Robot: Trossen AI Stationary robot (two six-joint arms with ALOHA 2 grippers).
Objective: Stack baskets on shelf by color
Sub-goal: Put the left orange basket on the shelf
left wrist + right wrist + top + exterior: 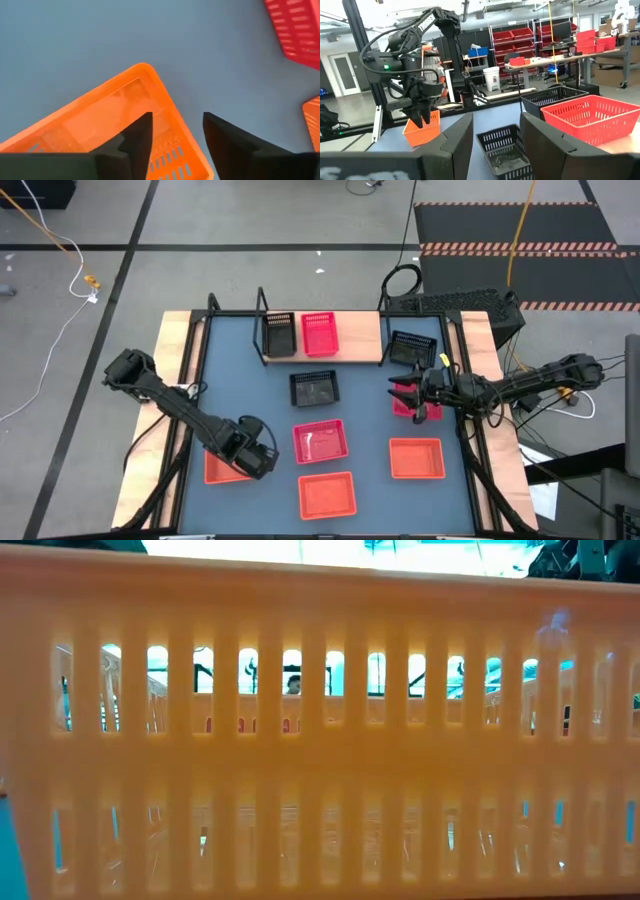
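Note:
My left gripper (255, 457) stands open, pointing down over an orange basket (222, 469) near the table's left front. One finger (142, 132) is over the basket's inside and the other (220, 135) over the bare table, with the basket's wall (175, 125) between them near a corner. My right gripper (408, 395) is open and level with nothing between its fingers, above a pink-red basket (402, 406). On the shelf (355, 350) sit a black basket (278, 335) and a pink-red one (320, 333).
On the table lie two black baskets (314, 388), two pink-red ones (321, 441) and three orange ones (327, 494) (415, 458). An orange basket's slotted wall (320, 740) fills the low view. Bare tabletop (240, 380) lies at the left, in front of the shelf.

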